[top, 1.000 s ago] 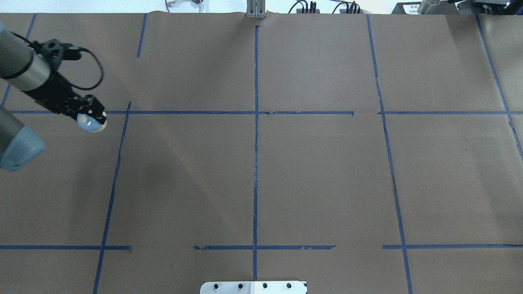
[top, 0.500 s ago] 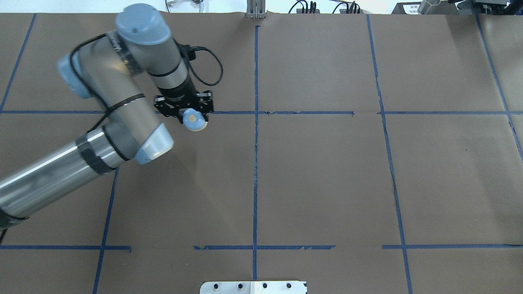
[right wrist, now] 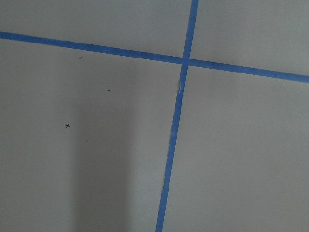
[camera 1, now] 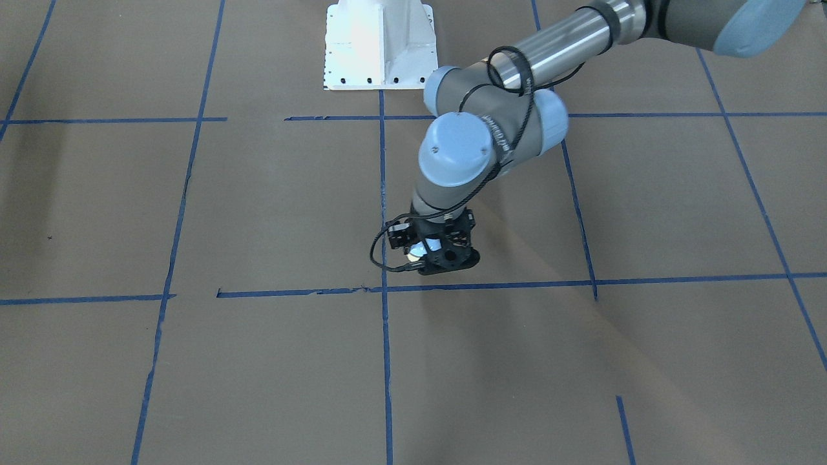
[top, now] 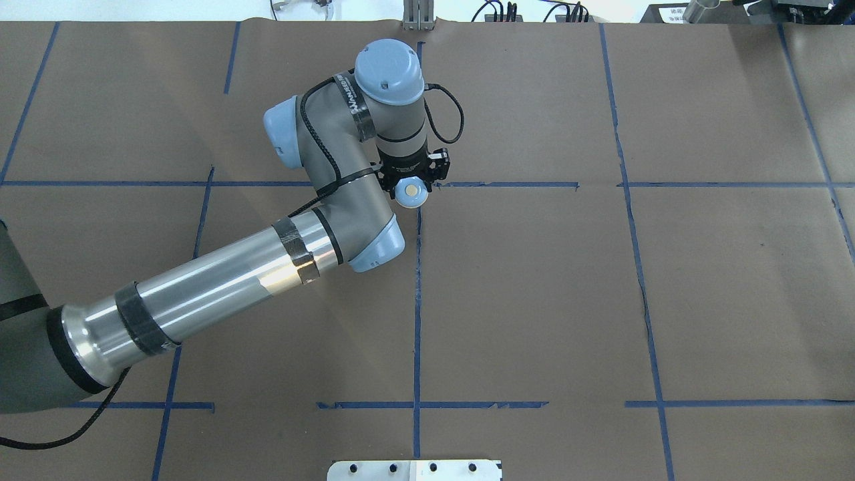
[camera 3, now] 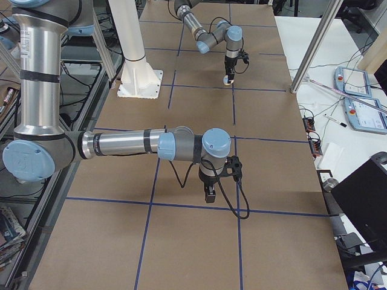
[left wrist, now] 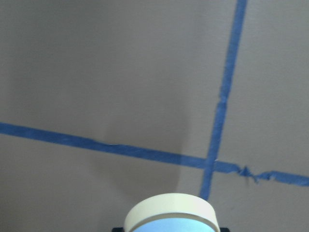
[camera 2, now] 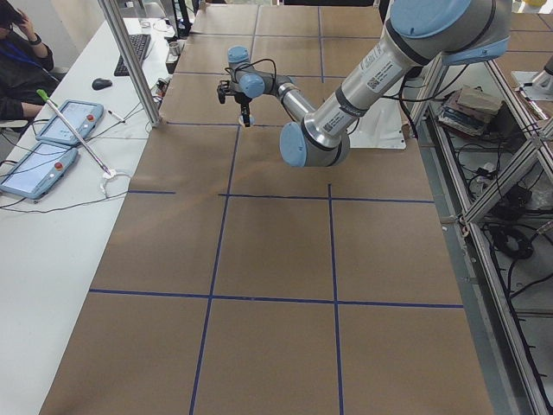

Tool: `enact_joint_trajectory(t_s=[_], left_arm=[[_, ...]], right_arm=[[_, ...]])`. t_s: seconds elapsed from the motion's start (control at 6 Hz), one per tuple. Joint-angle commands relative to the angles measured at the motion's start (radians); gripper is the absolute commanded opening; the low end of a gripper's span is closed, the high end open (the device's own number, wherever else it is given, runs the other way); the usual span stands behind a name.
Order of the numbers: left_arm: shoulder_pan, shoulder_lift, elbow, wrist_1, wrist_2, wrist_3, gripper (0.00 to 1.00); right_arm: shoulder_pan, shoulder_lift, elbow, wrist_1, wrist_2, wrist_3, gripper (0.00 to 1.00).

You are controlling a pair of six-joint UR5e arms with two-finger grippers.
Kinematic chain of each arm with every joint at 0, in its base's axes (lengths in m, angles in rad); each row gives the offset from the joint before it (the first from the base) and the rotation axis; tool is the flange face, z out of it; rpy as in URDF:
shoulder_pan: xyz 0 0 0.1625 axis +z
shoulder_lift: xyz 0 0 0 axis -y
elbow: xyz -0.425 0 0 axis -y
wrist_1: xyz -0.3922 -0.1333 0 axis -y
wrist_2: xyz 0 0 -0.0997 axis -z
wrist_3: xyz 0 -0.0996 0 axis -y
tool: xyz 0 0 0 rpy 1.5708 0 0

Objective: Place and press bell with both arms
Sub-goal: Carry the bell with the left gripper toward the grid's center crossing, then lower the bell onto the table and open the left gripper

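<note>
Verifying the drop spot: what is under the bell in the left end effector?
Visible: brown paper table cover with a blue tape crossing close beside the bell, gripped by the left end effector. The patch directly beneath is covered, so contact cannot be judged.

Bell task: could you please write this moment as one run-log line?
phase: placing | left gripper: shut on bell, near tape crossing | right gripper: away, jaws unclear
</note>
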Motion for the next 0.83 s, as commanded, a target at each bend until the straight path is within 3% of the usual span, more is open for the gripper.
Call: enact_joint_trajectory(t_s=[0.0, 0.5, 0.67], left_arm=[[0.022, -0.016, 0.039, -0.028, 0.027, -0.003, 0.02], [0.019, -0.015, 0.034, -0.018, -0.001, 0.007, 0.05], [0.015, -0.010, 0.032, -0.021, 0.001, 0.010, 0.95]], right_arm=[[0.000, 0.000, -0.001, 0.000, 0.000, 0.001, 1.00], [0.000, 0.000, 0.001, 0.000, 0.000, 0.003, 1.00], [0.000, 0.000, 0.001, 0.000, 0.000, 0.003, 1.00]])
